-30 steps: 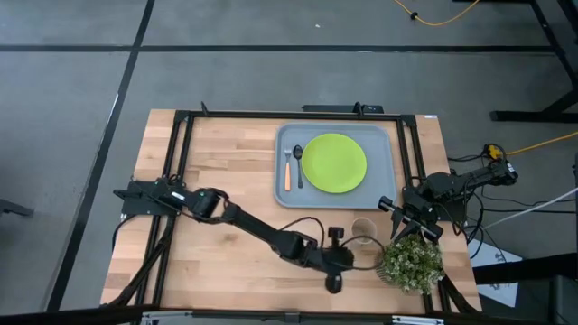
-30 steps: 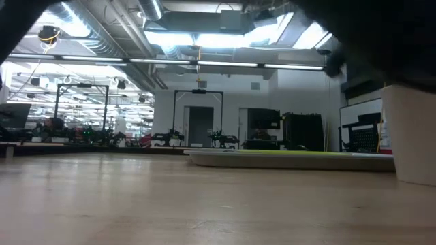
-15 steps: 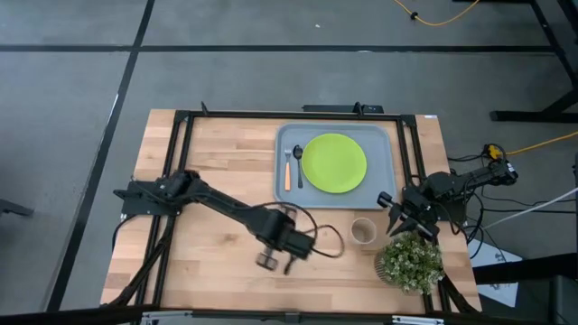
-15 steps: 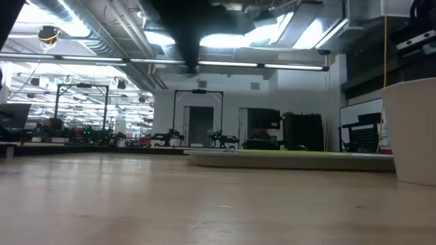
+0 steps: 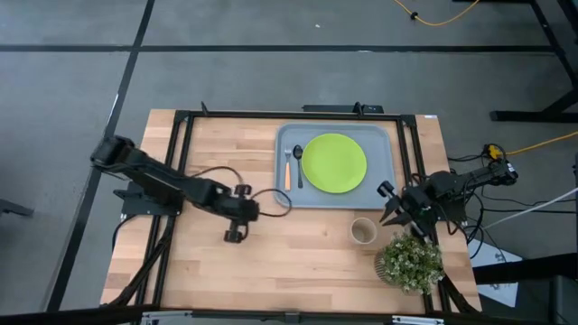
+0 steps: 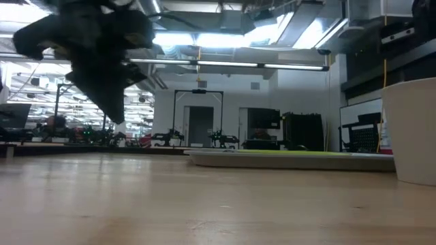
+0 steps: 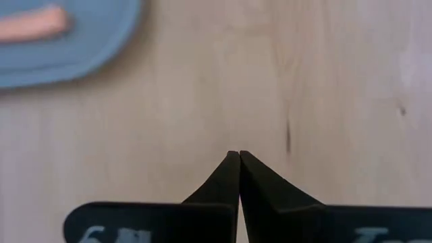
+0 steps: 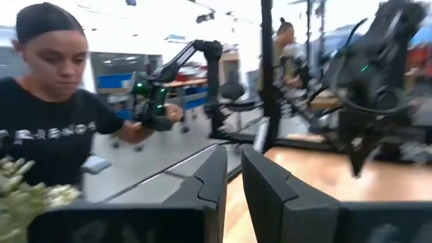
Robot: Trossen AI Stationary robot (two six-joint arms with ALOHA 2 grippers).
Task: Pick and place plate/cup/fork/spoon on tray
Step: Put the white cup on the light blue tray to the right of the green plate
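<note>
Where the tray lay on the far half of the bench, its long sides ran left to right across the high view; inside it the plate sat flat and roughly central, filling about half the tray's width; to the plate's left, still within the raised rim, the fork and the spoon lay side by side, both with their long axes running from the far edge toward the near edge, the fork's tines and the spoon's bowl at the far end, the orange handle toward the near edge; the fork lay nearer the tray's left wall, the spoon between it and the plate. Outside the tray, just off its near right corner, the cup stood upright on the bare wood, mouth up and holding nothing that showed; a potted plant stood close beside it, nearer the right corner of the bench. Left of the tray, the left pincer hung over bare wood with its fingers pressed together, holding nothing; the right pincer waited near the bench's right edge beside the cup, its fingers narrowly apart and empty; a person showed in the room beyond.
</note>
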